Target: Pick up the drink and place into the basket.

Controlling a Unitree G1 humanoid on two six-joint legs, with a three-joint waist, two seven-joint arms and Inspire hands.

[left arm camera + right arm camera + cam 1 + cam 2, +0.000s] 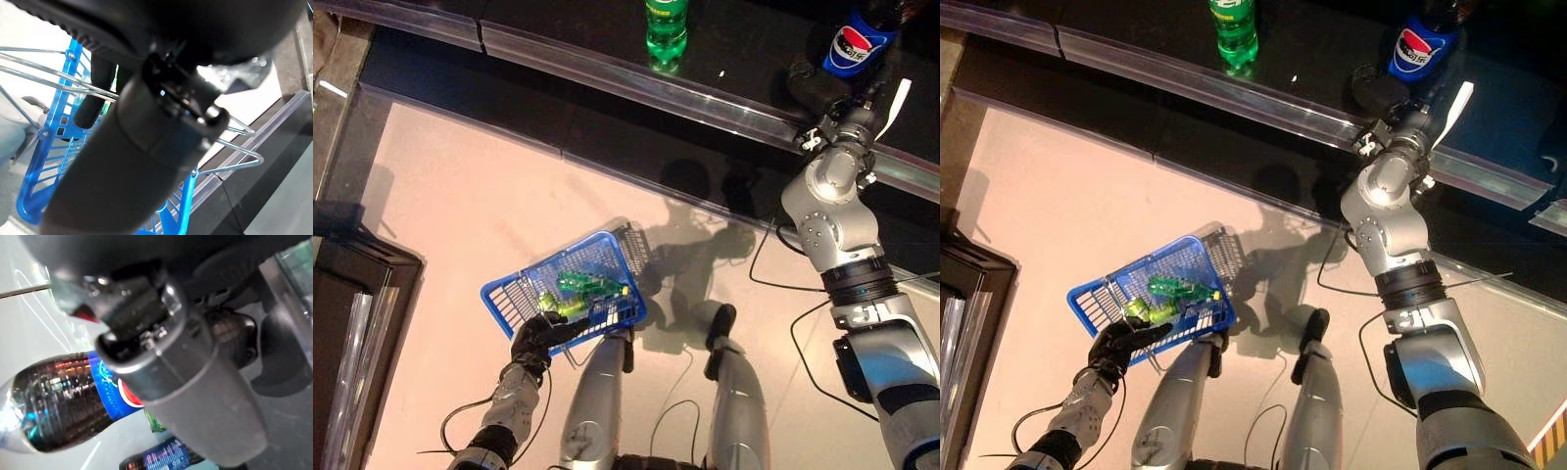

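Observation:
A dark cola bottle with a blue label [858, 41] stands on the black shelf [744, 59] at the upper right; it also shows in the right wrist view [58, 396]. My right hand [815, 86] is stretched to the shelf just left of this bottle, fingers relaxed, thumb [195, 396] in front of the label. My left hand [540, 338] is shut on the wire handles [234, 164] of the blue basket [504, 294], held up at the lower left. Green drinks [582, 286] lie in the basket.
A green bottle [666, 29] stands on the same shelf further left. Another blue-labelled drink [161, 458] shows beside the cola bottle. The shelf has a clear front rail [607, 69]. A dark cabinet [352, 284] stands on the floor at the left.

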